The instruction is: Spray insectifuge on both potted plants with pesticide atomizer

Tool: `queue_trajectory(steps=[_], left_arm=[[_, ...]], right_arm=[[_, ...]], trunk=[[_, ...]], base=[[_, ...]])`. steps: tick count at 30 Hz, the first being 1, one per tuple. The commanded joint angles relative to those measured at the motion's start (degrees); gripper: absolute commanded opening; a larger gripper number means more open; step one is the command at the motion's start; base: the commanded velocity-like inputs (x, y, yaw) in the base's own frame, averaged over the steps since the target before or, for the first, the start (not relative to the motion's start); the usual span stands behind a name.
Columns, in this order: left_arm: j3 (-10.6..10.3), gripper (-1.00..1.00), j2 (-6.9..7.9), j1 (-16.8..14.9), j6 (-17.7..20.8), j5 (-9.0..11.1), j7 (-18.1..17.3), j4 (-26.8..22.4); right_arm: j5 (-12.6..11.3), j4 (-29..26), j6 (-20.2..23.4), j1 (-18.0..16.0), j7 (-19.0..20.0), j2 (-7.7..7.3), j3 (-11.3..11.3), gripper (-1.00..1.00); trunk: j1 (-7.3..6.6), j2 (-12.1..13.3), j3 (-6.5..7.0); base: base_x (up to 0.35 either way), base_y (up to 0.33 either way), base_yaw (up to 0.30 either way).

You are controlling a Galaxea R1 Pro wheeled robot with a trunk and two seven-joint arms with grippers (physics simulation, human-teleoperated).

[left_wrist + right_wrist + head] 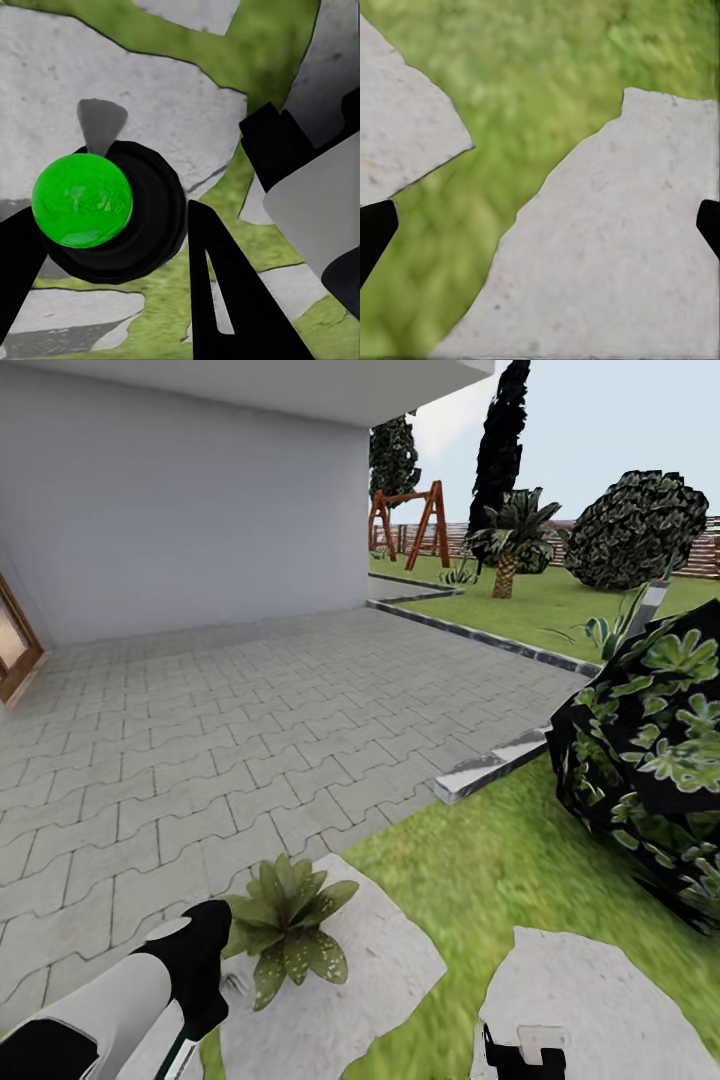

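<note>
One potted plant (285, 925), a low rosette of broad green leaves, stands on a grey stepping stone (380, 960) near the bottom of the head view. Whitish natural specks (312, 956) dot its nearer leaves. My left gripper (205, 965) hangs just left of it, shut on the pesticide atomizer (184, 1052), whose slim dark green body pokes out below. In the left wrist view the atomizer (82, 199) appears end-on as a bright green cap on a black round part between my fingers (225, 300). My right gripper (520, 1055) is open and empty over another stone (615, 247). The second potted plant is out of view.
A big dark-leaved bush (650, 760) crowds the lawn at the right. A grey paved patio (250, 720) with a pale curb (490, 765) lies ahead, with the house wall (190, 500) behind it. A spiky plant (605, 628), palm (510, 540), swing frame (408, 520) and fence stand far off.
</note>
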Motion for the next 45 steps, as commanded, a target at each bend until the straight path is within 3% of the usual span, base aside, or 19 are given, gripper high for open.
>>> queue_trajectory(steps=[1,8,20,26,29,31,33,35,38,45], left_arm=[[0.0,-1.0,0.04,0.01,0.38,-0.43,-0.57,-0.18],[0.28,-1.0,0.07,0.01,0.47,-0.43,-0.4,-0.29],[0.21,-1.0,0.28,-0.05,0.49,-0.43,-0.38,-0.4],[-0.24,-1.0,0.35,-1.39,0.55,-0.61,-1.56,-4.96],[-0.5,-1.0,0.47,-6.92,0.54,-1.8,-2.77,-4.33],[-0.65,-1.0,0.57,-7.83,0.5,-3.09,-5.82,-4.45],[-0.58,-1.0,0.08,-8.43,0.49,-8.07,-8.78,-4.85],[-0.57,-1.0,-0.33,-9.2,0.45,-10.27,-11.56,-4.98],[-0.69,-1.0,-0.24,-10.41,0.41,-11.11,-14.79,-5.03],[-0.76,-1.0,-0.21,-10.65,0.4,-11.16,-15.55,-4.36]], right_arm=[[0.61,0.08,-0.16,-0.05,-0.22,0.01,-0.43,1.0],[0.61,0.08,-0.16,-0.05,-0.22,0.02,-0.43,1.0],[0.6,0.08,-0.16,-0.05,-0.22,0.01,-0.43,1.0],[0.56,0.06,-0.16,-0.05,-0.21,0.01,-0.49,1.0],[0.61,-0.01,-0.24,-0.05,-0.19,0.03,-0.47,1.0],[0.61,-0.01,-0.23,-0.05,-0.23,0.05,-0.46,1.0],[0.61,0.0,-0.17,-0.05,-0.22,0.02,-0.44,1.0],[0.61,0.06,-0.16,-0.05,-0.22,0.02,-0.43,1.0],[0.61,0.07,-0.16,-0.05,-0.22,0.02,-0.44,1.0],[0.57,0.08,-0.16,-0.05,-0.3,0.01,-0.43,1.0]], trunk=[[-0.01,-0.02,-0.05],[-0.01,-0.02,-0.05],[-0.01,-0.02,-0.05],[-0.01,-0.02,-0.05],[-0.01,-0.02,-0.05],[-0.01,-0.02,-0.05],[-0.01,-0.02,-0.05],[-0.01,-0.02,-0.05],[-0.01,-0.02,-0.05],[-0.01,-0.02,-0.05]], base=[[0.0,0.001,-0.297],[-0.049,0.006,-0.266],[-0.185,0.218,-0.04],[-0.002,0.25,-0.168],[0.0,0.021,-0.007],[0.0,0.002,-0.001],[0.0,0.0,0.0],[0.0,0.0,0.0],[0.0,0.0,0.0],[0.076,0.071,-0.001]])
